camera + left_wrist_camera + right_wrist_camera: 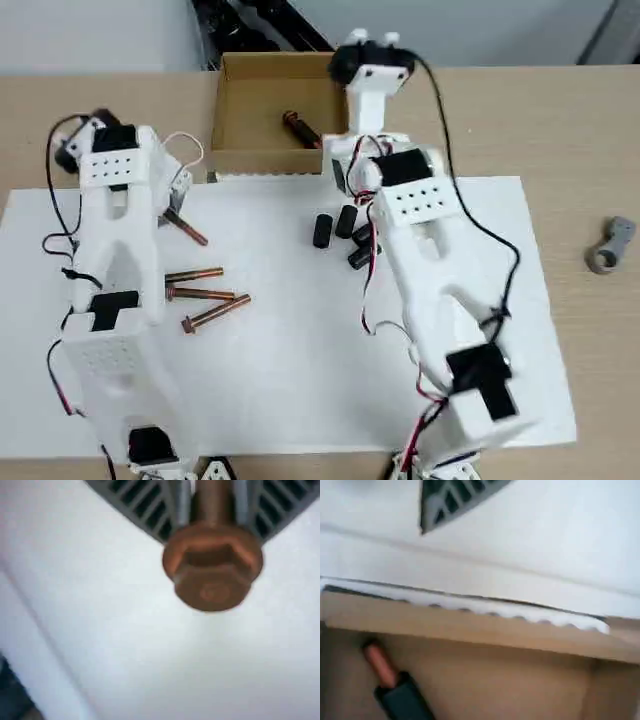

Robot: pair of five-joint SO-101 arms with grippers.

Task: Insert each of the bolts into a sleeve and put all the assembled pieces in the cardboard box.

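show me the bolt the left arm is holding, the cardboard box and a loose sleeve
held bolt (212, 572): left wrist view, on its hex head.
cardboard box (258, 160): high view, on its near wall.
loose sleeve (322, 231): high view, middle of the leftmost black sleeve.

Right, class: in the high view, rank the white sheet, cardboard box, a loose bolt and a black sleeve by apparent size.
Largest to smallest:
white sheet
cardboard box
loose bolt
black sleeve
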